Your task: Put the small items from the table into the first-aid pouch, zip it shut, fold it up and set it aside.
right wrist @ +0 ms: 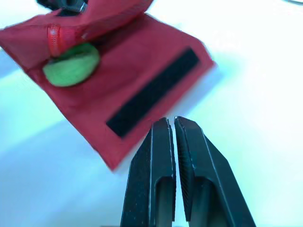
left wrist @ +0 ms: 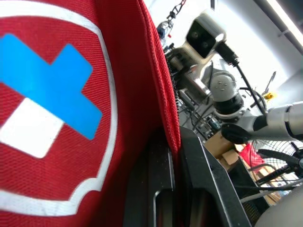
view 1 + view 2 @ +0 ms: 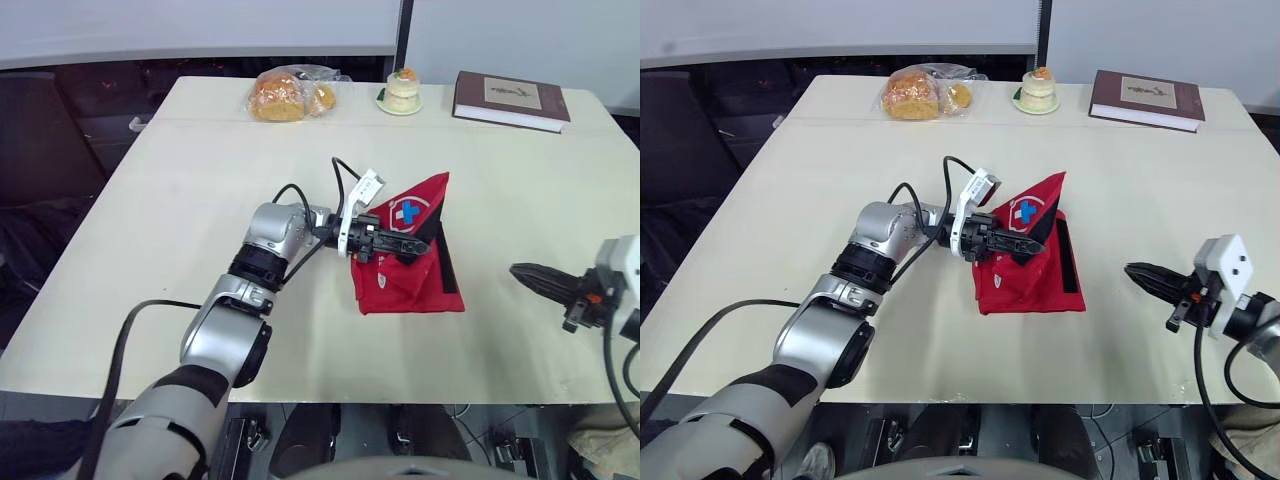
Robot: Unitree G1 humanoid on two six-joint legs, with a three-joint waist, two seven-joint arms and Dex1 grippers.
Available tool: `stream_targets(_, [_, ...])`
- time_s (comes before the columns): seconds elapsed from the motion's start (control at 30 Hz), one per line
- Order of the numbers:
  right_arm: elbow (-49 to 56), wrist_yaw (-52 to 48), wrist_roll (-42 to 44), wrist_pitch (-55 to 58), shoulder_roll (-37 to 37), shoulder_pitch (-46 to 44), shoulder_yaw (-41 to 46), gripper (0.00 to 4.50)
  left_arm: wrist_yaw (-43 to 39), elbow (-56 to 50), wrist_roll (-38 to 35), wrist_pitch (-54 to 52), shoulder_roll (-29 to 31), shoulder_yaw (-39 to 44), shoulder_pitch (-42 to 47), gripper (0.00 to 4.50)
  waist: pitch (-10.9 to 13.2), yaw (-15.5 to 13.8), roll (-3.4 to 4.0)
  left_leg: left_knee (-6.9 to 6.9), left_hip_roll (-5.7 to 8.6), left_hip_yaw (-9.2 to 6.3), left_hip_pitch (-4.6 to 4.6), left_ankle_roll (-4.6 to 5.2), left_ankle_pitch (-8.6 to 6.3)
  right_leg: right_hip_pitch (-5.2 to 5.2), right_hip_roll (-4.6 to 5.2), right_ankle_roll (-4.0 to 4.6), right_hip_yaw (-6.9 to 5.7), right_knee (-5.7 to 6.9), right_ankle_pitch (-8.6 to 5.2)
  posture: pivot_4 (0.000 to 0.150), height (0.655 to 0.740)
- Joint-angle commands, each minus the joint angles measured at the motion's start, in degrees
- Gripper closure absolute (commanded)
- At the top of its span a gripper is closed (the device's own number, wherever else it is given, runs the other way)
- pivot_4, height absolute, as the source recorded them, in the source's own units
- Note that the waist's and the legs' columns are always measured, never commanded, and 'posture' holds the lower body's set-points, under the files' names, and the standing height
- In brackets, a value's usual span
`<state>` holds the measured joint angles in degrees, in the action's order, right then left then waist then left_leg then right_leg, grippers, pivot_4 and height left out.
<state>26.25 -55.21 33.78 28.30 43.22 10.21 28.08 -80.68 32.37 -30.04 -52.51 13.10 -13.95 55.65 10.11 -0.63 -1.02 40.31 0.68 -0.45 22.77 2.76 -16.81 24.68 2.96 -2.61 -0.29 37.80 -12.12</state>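
Holding: my left gripper [image 3: 412,246] is pinched on the raised flap of the first-aid pouch [image 3: 405,285], with the red cloth caught between its two black fingers.
Pouch place: on the cream table [image 3: 200,200], right of centre, between my two grippers.
Pouch lie: the base lies flat. Its black hook-and-loop strip [image 3: 449,265] runs near-to-far along the right-hand edge, and as far as I can tell the long axis follows that line. The lifted flap tilts up, its corner pointing to the far right.
Pouch make: soft, creased red woven cloth. The flap carries a white-rimmed shield badge [image 2: 47,94] with a blue and white cross, and a red zip [image 1: 54,40] sits at the mouth.
Inside: a rounded green item [image 1: 71,64] sits in the open mouth under the flap; I cannot tell what it is.
Right gripper [image 3: 518,271]: ribbed black fingers pressed together, holding nothing, to the right of the pouch and apart from it, tips aimed at the strip.
Far edge: bagged bread [image 3: 290,93], a small cake [image 3: 402,90] and a dark-red hardback book [image 3: 510,100].
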Motion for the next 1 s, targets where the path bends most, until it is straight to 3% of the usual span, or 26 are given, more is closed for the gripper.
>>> stream_targets(0.03, [4.61,2.22,2.31,-1.40,-1.06,0.90,3.31,4.43,1.91,2.84,2.27,3.13,-2.72,0.03,1.00,4.17,-0.01,-0.05,0.01,0.00,-0.03,0.00,-0.02,0.00,0.00,0.00,-0.03,0.00,0.00,0.00,0.00,0.150,0.7289])
stream_targets(0.1, [5.83,3.44,2.89,-1.16,-1.79,1.56,3.69,4.50,2.65,4.42,3.50,4.81,-3.82,0.23,1.02,3.56,-0.01,-0.12,0.01,0.00,-0.03,-0.02,0.00,0.00,0.00,0.01,-0.03,0.00,-0.02,0.00,0.00,0.150,0.7289])
stream_targets(0.37, [7.75,4.88,6.29,-0.96,-2.32,4.80,7.20,4.50,3.29,8.92,5.07,6.15,-5.89,1.73,2.14,0.05,-0.01,-0.25,0.01,0.02,0.01,-0.03,0.01,0.00,0.00,-0.02,0.01,0.00,-0.02,-0.01,0.00,0.150,0.7289])
stream_targets(0.63, [8.71,4.65,12.20,-0.19,-1.99,5.95,10.94,4.50,2.26,8.39,4.73,4.77,-6.26,2.44,1.49,0.05,-0.02,-0.19,0.02,0.01,-0.01,-0.04,-0.01,0.00,0.00,-0.03,-0.01,0.00,-0.02,-0.01,0.00,0.150,0.7289])
stream_targets(1.0, [8.87,3.20,10.19,-1.42,0.20,9.88,11.82,4.50,2.70,7.41,4.36,3.99,-6.73,3.57,0.60,0.05,-0.02,-0.21,0.02,0.01,-0.01,-0.04,0.00,0.00,0.00,-0.03,-0.01,0.00,-0.02,-0.01,0.00,0.150,0.7289])
